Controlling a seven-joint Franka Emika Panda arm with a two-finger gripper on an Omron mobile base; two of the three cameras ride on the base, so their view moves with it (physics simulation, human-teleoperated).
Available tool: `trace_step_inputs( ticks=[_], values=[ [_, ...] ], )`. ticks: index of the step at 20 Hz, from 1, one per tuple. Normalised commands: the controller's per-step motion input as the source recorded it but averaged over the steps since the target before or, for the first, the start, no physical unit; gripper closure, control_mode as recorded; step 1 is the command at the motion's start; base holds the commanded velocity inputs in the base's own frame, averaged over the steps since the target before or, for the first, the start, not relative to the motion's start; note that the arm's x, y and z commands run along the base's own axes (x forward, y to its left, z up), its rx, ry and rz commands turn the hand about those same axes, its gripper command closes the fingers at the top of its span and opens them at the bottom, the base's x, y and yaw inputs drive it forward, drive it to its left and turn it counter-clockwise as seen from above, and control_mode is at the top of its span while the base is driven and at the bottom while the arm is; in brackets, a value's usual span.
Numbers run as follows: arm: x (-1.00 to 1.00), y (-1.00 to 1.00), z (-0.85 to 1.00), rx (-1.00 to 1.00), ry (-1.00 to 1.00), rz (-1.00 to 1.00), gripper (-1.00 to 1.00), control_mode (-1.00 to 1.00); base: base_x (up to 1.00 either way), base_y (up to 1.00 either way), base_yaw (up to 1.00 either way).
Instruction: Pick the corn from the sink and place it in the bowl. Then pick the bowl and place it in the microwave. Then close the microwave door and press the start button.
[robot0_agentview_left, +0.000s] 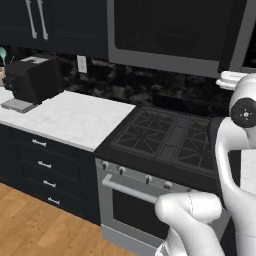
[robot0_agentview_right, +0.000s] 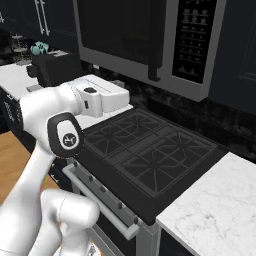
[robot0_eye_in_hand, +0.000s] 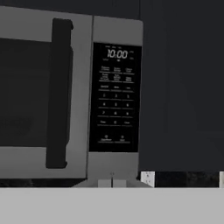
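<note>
With the microwave door (robot0_eye_in_hand: 39, 96) shut, pressing start is in hand: fingers pressed together must reach the control panel's (robot0_eye_in_hand: 116, 98) lower buttons.

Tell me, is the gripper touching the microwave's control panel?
Apart. The hand view looks at the whole control panel and closed microwave door from a distance; the gripper sits well short.
</note>
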Motion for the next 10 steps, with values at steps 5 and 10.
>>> trace_step_inputs(
  ticks=[5,10],
  values=[
    [0.44,-0.36,0.0,0.0,0.0,0.01,1.0,-1.0,0.0,0.0,0.0],
    [0.41,-0.38,0.0,0.01,0.0,0.07,1.0,-1.0,0.0,0.0,0.0]
  ],
)
